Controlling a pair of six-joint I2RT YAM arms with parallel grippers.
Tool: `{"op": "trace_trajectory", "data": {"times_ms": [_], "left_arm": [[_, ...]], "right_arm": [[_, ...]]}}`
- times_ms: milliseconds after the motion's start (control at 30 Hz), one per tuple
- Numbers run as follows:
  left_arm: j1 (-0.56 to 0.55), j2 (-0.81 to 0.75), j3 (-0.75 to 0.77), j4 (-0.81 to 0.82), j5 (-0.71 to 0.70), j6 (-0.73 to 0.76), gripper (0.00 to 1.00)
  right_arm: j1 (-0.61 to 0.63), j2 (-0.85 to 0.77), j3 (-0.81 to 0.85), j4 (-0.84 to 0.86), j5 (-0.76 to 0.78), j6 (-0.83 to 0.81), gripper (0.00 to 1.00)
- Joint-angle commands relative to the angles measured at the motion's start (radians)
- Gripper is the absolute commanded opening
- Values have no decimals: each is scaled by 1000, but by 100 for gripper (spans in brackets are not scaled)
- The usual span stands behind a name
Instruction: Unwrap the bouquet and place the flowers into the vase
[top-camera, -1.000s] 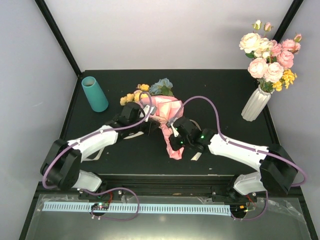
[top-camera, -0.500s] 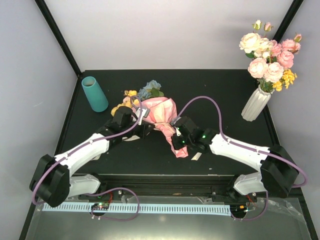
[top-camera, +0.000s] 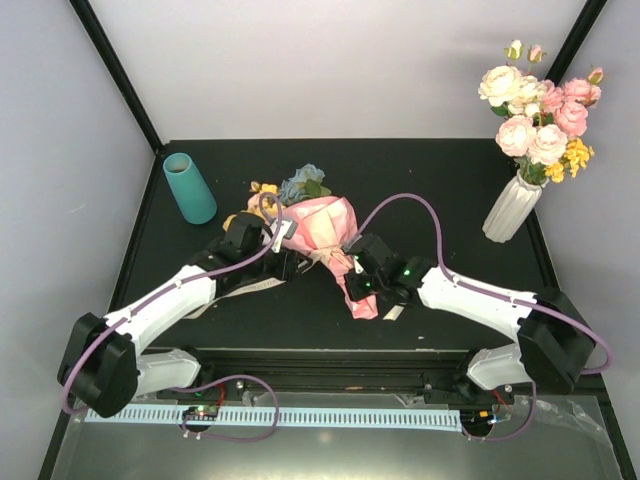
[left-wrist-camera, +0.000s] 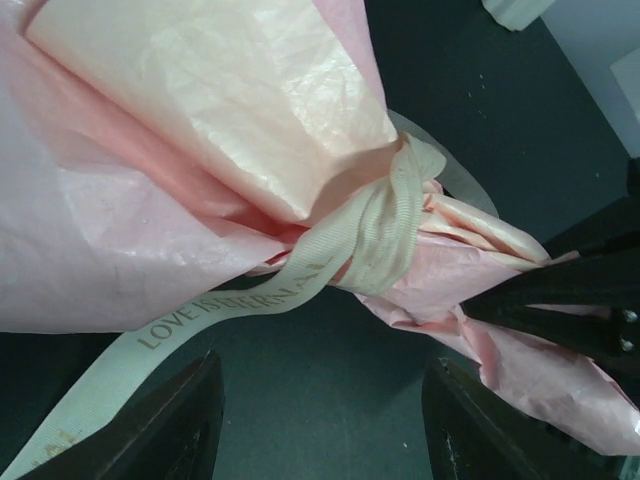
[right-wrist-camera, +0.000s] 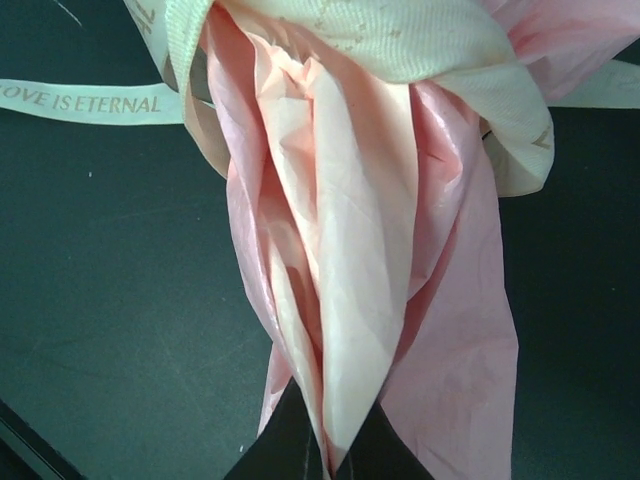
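Observation:
The bouquet (top-camera: 322, 224) lies mid-table in crinkled pink paper, its yellow and blue flowers (top-camera: 297, 184) pointing toward the back left. A beige ribbon (left-wrist-camera: 384, 222) is still knotted round its neck, with a printed tail (left-wrist-camera: 190, 320) trailing loose. My left gripper (left-wrist-camera: 320, 388) is open just in front of the knot, with only bare table between its fingers. My right gripper (right-wrist-camera: 335, 455) is shut on the pink paper (right-wrist-camera: 350, 250) at the bouquet's narrow end. The teal vase (top-camera: 189, 187) stands at the back left, apart from both arms.
A white ribbed vase (top-camera: 510, 211) with big pink and cream roses stands at the back right. The ribbon tail (top-camera: 246, 288) lies on the table under my left arm. Black frame posts rise at the table's back corners.
My left gripper has opened and let go of the ribbon. The bouquet's flower end has swung to the left, and my left arm has shifted left with it. The right gripper kept its hold.

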Motion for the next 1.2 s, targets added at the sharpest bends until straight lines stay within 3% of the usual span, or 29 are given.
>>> {"op": "trace_trajectory", "data": {"times_ms": [0,133,400,600,733,1167], "left_arm": [[-14,-20,28,-14,76,16,56],[-36,14,46,32,90,5,53],[-50,180,187,-35,73,-20,51],[-58,289,300,-134,90,-17,40],[-68,296,309,-169,82,-17,36],[-98,320,361,-228,34,-33,35]], "right_arm": [[-6,32,28,17,-25,7,1],[-5,46,42,17,-36,10,2],[-6,33,41,21,-30,8,2],[-6,40,52,10,-22,1,1],[-5,48,59,1,-22,-6,2],[-5,50,55,-2,-23,-19,2]]}}
